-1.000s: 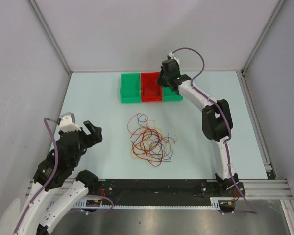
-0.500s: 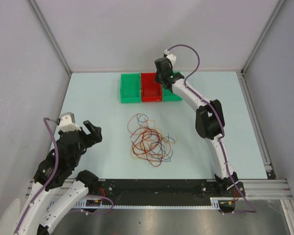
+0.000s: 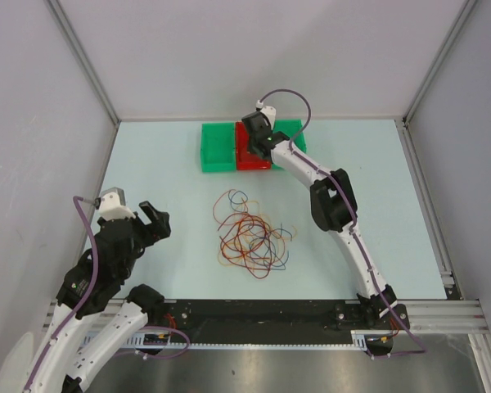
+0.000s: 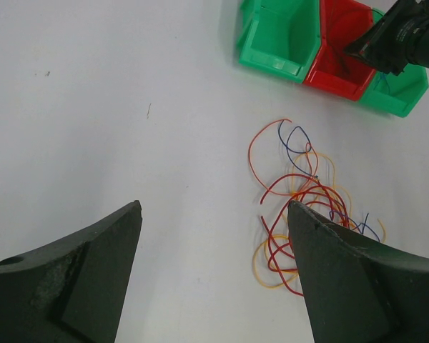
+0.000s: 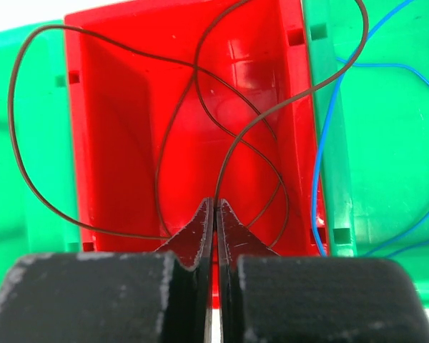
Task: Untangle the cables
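Note:
A tangle of thin red, orange, yellow and blue cables (image 3: 252,237) lies mid-table and also shows in the left wrist view (image 4: 307,200). My right gripper (image 5: 215,204) hangs over the red bin (image 5: 107,107), shut on a thin brown cable (image 5: 193,78) whose loops spread across the bin. In the top view that gripper (image 3: 259,146) sits at the bin row. A blue cable (image 5: 318,164) lies in the green bin to its right. My left gripper (image 3: 155,221) is open and empty, left of the tangle, with bare table between its fingers (image 4: 93,264).
Three bins stand in a row at the back: a green bin (image 3: 217,147), the red bin (image 3: 244,157) and another green bin (image 3: 293,129). Grey walls close in the table on three sides. The black rail (image 3: 254,311) runs along the near edge.
My right gripper has come down lower at the red bin. The left arm and the tangle have not moved.

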You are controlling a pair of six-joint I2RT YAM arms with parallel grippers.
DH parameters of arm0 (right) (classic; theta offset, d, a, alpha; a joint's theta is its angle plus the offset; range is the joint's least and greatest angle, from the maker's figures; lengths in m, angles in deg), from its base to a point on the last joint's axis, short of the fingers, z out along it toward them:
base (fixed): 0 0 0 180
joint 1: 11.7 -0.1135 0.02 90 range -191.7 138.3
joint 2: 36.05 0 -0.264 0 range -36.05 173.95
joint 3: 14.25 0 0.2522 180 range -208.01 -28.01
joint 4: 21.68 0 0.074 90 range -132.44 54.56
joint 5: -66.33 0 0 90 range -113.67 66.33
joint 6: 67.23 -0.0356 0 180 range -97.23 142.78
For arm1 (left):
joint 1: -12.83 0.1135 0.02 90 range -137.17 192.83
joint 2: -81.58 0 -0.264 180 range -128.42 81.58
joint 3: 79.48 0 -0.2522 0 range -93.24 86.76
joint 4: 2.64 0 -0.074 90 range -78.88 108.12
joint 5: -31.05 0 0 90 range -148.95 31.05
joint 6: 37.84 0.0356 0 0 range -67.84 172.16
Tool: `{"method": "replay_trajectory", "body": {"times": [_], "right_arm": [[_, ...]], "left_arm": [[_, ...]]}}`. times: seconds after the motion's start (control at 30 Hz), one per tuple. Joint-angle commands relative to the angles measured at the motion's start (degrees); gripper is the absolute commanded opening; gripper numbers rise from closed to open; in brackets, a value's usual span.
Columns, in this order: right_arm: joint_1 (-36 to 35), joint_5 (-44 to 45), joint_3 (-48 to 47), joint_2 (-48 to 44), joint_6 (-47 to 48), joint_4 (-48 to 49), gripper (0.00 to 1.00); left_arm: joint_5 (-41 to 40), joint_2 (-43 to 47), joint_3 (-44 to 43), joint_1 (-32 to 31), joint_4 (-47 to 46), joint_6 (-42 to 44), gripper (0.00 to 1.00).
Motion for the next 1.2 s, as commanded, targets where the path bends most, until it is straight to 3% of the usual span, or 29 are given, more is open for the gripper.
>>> {"method": "replay_trajectory", "body": {"times": [0.0, 0.23, 0.57, 0.9, 1.0, 1.03, 1.13, 1.17], "right_arm": [[0.27, -1.6, -3.25, 0.44, 1.09, -0.63, 0.0], [0.27, -5.12, -4.04, 1.15, 2.85, -2.12, 0.01], [0.18, -5.74, -2.29, -2.63, 3.73, -4.15, 0.29], [-0.61, -6.27, -1.67, -7.99, 4.52, -4.33, 0.41], [-0.08, -6.62, -4.38, -7.04, 5.04, -3.45, 0.33], [0.61, -7.14, -5.35, -6.33, 5.13, -3.45, 0.18], [2.37, -8.98, -9.31, -3.69, 3.65, -5.28, 0.0], [2.73, -9.34, -9.4, -3.34, 3.2, -5.38, 0.0]], "left_arm": [[0.5, -0.38, -0.04, 0.63, -1.31, 1.11, 0.88], [0.5, -0.29, -0.04, 0.63, -1.31, 1.11, 0.88], [0.59, 0.32, -0.04, 0.63, -1.22, 1.11, 0.88], [0.94, 0.94, 0.04, 0.63, -1.4, 1.29, 0.88], [1.03, 1.03, 0.04, 0.63, -1.4, 1.2, 0.88], [1.03, 1.03, 0.04, 0.63, -1.4, 1.2, 0.88], [0.85, 1.2, 0.04, 0.63, -1.4, 1.29, 0.88], [0.85, 1.2, 0.04, 0.71, -1.49, 1.2, 0.88]]}}
